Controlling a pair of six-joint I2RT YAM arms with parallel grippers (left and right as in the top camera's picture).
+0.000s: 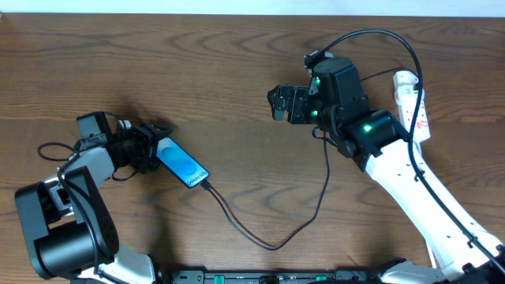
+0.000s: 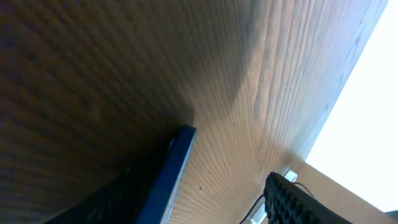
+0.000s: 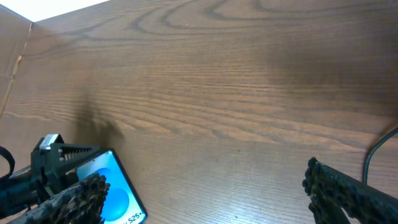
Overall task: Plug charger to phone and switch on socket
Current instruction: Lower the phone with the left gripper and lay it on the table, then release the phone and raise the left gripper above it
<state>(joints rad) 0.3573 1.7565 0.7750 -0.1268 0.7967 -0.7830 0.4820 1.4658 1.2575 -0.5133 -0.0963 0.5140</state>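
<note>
Slim blue phone (image 1: 183, 163) (thin charger (image 1: 272, 247) attached), left fingers (image 2: 292, 202) spread, right fingers (image 3: 348, 193) spread

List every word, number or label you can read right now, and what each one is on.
"S25+": on the white strip at the end of the phone, right wrist view; the start is cut off and the last character is uncertain.
Red print on the socket: too small to read.
Left wrist view: no text.
</note>
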